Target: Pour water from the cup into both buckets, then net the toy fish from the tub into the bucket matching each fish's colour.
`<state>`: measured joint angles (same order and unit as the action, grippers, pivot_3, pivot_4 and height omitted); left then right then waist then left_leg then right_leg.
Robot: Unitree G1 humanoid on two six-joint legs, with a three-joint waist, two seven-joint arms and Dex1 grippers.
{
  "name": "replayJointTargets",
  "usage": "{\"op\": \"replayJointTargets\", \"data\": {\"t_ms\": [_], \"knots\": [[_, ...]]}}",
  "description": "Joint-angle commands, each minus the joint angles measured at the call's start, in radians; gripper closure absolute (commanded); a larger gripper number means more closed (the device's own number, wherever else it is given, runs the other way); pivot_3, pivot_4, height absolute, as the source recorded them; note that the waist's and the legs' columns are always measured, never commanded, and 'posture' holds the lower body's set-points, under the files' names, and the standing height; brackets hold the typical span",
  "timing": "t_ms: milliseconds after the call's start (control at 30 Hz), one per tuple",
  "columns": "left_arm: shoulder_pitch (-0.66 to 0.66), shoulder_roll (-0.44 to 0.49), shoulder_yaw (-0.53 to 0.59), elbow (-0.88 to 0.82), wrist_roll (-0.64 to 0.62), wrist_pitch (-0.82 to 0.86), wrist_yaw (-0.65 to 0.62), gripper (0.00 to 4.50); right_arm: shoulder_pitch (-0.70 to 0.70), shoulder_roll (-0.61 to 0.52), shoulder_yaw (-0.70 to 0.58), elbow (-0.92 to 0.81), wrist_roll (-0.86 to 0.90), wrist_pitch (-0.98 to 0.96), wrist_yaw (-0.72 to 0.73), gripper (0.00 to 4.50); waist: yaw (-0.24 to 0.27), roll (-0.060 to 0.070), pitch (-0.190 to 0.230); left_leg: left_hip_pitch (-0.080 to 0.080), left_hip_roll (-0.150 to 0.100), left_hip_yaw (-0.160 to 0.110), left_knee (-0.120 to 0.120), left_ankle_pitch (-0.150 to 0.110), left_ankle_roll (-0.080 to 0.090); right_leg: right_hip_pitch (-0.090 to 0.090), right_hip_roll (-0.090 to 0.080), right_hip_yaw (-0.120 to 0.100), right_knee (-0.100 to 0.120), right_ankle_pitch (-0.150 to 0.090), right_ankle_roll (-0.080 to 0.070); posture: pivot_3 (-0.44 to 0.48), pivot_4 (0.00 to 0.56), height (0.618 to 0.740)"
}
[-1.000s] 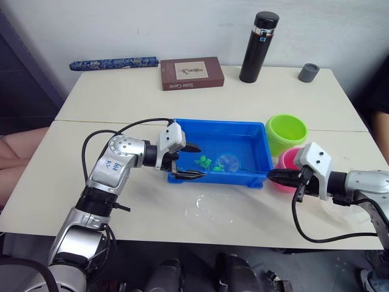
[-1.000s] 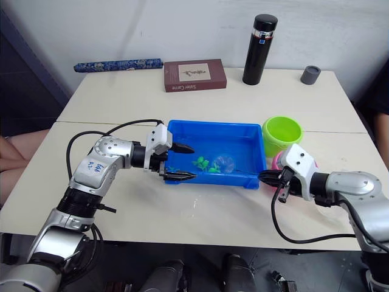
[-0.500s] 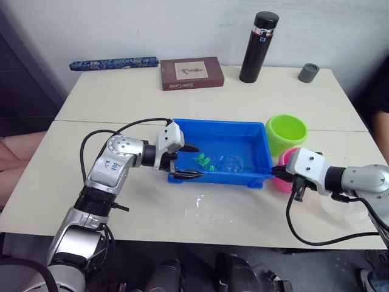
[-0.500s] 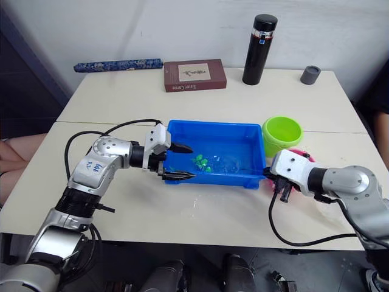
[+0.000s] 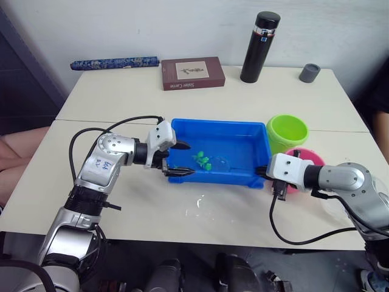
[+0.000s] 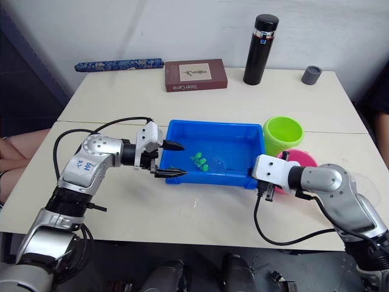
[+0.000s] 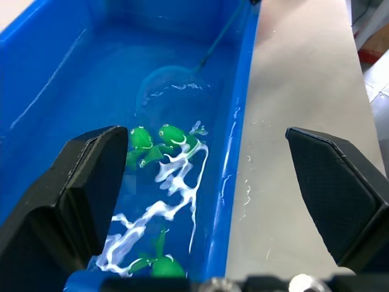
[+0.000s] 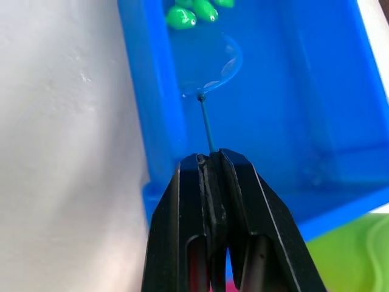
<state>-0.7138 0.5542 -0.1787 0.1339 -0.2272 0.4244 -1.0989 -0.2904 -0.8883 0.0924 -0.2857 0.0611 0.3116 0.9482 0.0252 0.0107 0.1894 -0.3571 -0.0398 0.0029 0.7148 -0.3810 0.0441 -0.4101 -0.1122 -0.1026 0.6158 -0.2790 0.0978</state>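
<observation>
Left gripper [image 5: 178, 159] jaws spread, straddling the near-left wall of the blue tub [image 5: 249, 180]. Right gripper [image 8: 209, 159] jaws pressed together on the thin handle of the net [image 8: 206, 67], whose hoop lies in the water just right of the green toy fish [image 5: 202, 160]. Green bucket [image 5: 287, 132] and pink bucket [image 5: 315, 157] stand right of the tub.
</observation>
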Motion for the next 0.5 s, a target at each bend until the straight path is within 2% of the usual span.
{"op": "replayJointTargets", "data": {"t_ms": [33,300,500], "knots": [[0.002,0.007,0.022,-0.016,-0.008,-0.005,0.007,0.02,-0.004,0.017,-0.038,-0.031,0.045,0.038,-0.003,4.5,-0.001,0.0,0.0,0.0,0.0,0.0,0.0,0.0,0.0,0.0,0.0,0.0,0.0,0.0,0.0,0.0,0.15,0.74],[0.002,0.01,0.025,-0.015,-0.008,-0.002,0.013,0.02,-0.009,0.089,-0.104,-0.073,0.206,0.243,-0.024,4.5,-0.001,0.0,0.0,0.0,0.0,0.0,0.0,0.0,0.0,0.0,0.0,0.0,0.0,0.0,0.0,0.0,0.15,0.74],[-0.011,0.007,0.029,0.002,-0.013,-0.002,0.011,0.02,0.03,0.089,-0.195,-0.119,0.319,0.369,-0.042,4.5,0.001,0.0,0.0,0.0,0.0,0.0,0.0,0.0,0.0,0.0,0.0,0.0,0.0,0.0,0.0,0.0,0.15,0.74]]}}
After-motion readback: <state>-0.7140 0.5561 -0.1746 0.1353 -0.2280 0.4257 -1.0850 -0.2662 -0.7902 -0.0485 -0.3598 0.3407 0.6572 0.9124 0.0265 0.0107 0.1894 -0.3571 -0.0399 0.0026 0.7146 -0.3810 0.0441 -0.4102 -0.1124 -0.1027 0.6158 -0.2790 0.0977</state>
